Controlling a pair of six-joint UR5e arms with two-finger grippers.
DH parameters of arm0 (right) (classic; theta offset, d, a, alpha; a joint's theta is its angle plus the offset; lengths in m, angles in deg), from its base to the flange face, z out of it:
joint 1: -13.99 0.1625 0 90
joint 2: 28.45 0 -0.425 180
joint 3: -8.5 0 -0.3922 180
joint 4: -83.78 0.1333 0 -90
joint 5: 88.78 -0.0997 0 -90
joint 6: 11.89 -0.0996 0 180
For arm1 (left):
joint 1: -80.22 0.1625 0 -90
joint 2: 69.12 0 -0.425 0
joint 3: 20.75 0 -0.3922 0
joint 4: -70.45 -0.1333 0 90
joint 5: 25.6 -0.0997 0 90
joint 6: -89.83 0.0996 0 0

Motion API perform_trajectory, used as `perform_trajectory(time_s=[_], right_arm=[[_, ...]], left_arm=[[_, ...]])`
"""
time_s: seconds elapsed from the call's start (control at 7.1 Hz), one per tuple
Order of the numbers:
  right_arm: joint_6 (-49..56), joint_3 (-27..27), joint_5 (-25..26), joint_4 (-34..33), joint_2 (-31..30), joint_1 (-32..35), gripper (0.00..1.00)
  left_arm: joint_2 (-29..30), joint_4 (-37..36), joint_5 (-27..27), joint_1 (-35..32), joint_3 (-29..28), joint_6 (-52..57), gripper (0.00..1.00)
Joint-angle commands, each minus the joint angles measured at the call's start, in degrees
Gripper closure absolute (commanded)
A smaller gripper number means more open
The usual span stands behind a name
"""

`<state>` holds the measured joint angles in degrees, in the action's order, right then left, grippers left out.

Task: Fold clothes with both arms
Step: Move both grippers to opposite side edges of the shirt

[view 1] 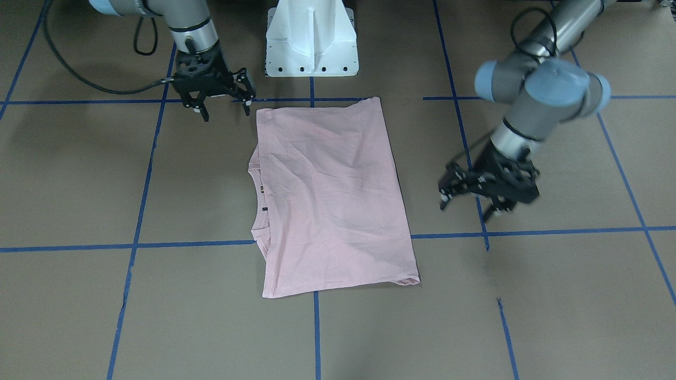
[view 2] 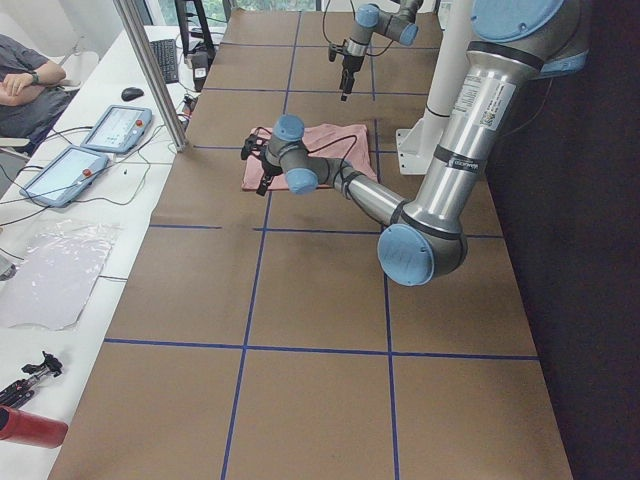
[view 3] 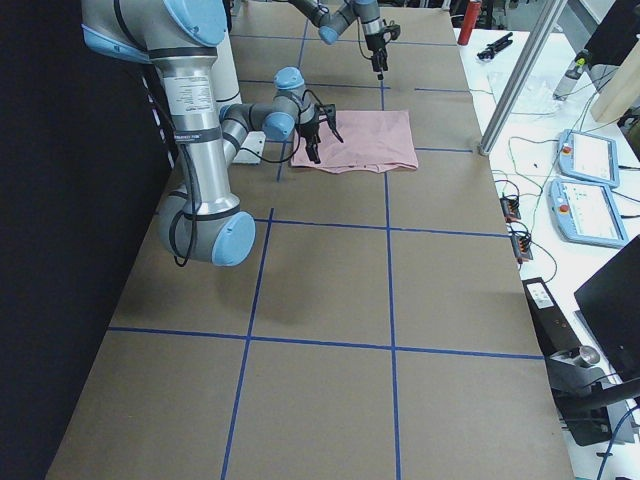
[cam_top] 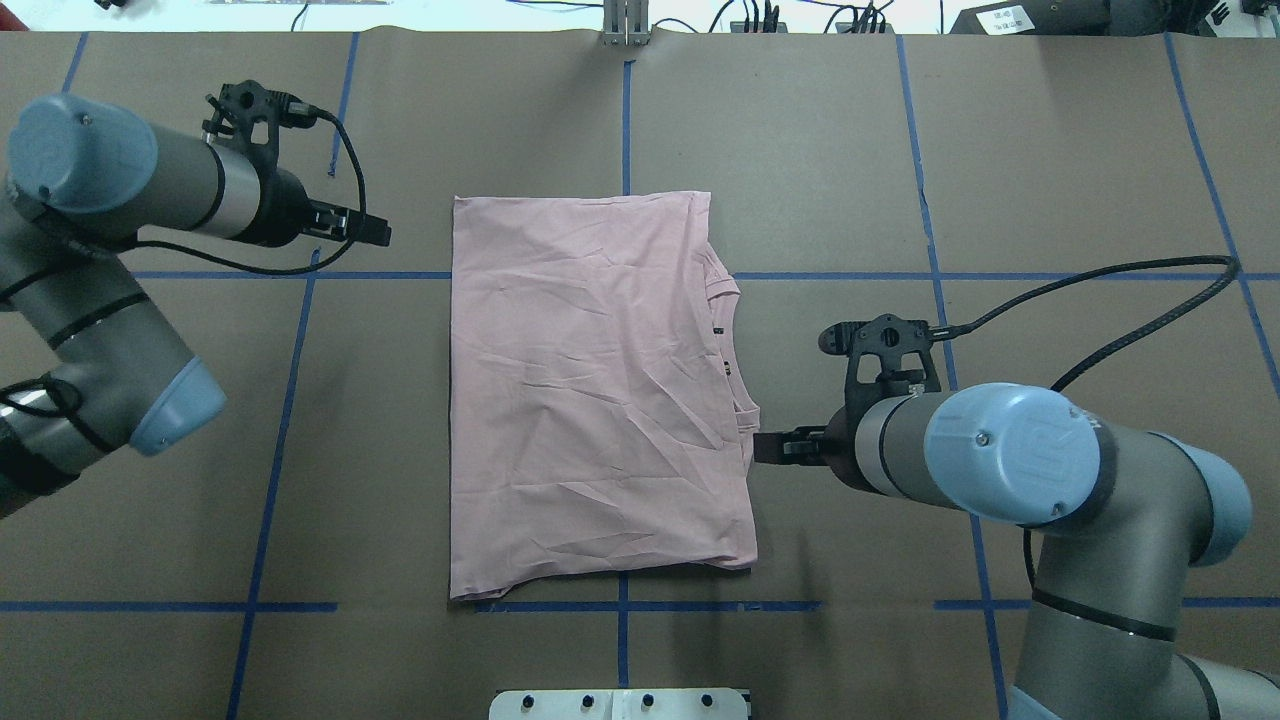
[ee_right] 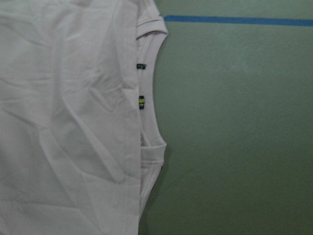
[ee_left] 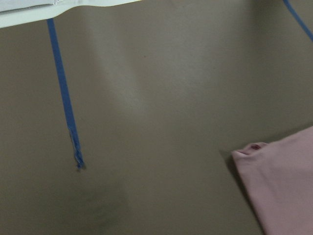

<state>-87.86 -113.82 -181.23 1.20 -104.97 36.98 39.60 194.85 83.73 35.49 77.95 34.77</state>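
The clothes are one pale pink T-shirt [cam_top: 590,400], lying flat in a folded rectangle at the table's middle, plain side up. Its ribbed collar [cam_top: 728,340] peeks out along the edge toward my right arm, and the right wrist view shows that collar [ee_right: 149,98] with two small labels. My right gripper [view 1: 226,112] hovers open and empty just off the shirt's corner nearest the base. On the opposite side, my left gripper [view 1: 466,208] hangs open a short way from the shirt, holding nothing. A shirt corner [ee_left: 279,186] shows in the left wrist view.
The white pedestal base [view 1: 311,39] stands at the table's near-robot edge behind the shirt. Blue tape lines [cam_top: 625,120] grid the brown table cover. Side benches carry teach pendants [view 3: 590,190], cables and tools; a seated person [view 2: 25,85] is beyond the far edge.
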Motion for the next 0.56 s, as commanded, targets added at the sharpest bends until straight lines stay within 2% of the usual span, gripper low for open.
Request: perform_trajectory(time_s=[0.0,0.14,0.28,0.42], right_arm=[[-14.3,-1.9,-0.4,0.8,-0.6,1.5,0.01],[-15.6,-2.0,-0.1,0.8,-0.5,1.6,0.01],[-15.6,-2.0,0.1,0.8,-0.3,1.7,0.01],[-15.6,-2.0,0.2,0.8,-0.4,1.7,0.01]], left_arm=[[-7.0,-4.7,-9.7,14.8,15.7,-22.0,0.0],[-6.7,-10.7,-15.1,21.5,18.4,-29.4,0.0],[-6.6,-13.6,-18.4,25.9,18.9,-35.2,0.07],[-6.7,-14.1,-20.7,29.2,18.4,-38.9,0.24]])
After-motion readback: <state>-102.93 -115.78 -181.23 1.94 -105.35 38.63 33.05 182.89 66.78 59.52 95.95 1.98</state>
